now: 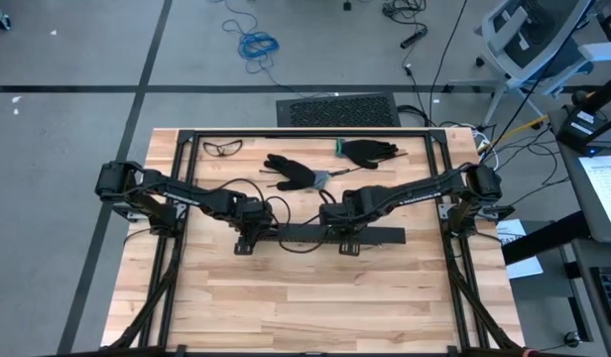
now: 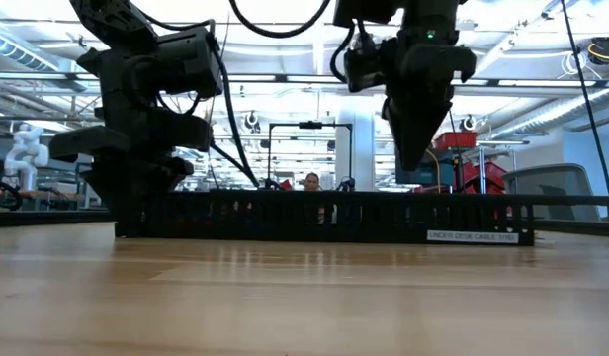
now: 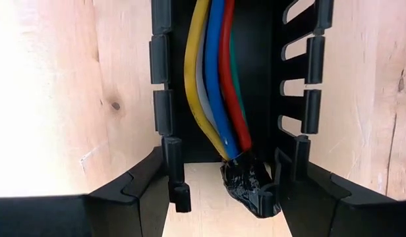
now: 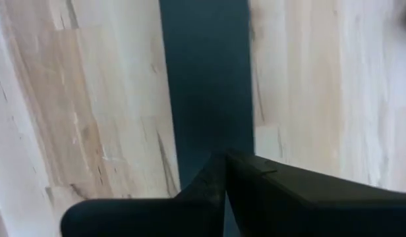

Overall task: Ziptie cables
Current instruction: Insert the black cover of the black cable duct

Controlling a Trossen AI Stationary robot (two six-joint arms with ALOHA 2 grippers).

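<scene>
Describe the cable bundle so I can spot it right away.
Find the black slotted tray lying across the middle of the wooden table. At its end under the left gripper, the cables run inside: yellow, blue, red, green and grey, their tips bound in black tape.

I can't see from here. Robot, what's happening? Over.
Left gripper open, straddling tray end. Right gripper shut above tray. Cables lying inside, not tied. Nothing blocking.

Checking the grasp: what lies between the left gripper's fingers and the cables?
In the left wrist view, the slotted walls of the black tray stand between the left gripper fingers and the cables.
</scene>
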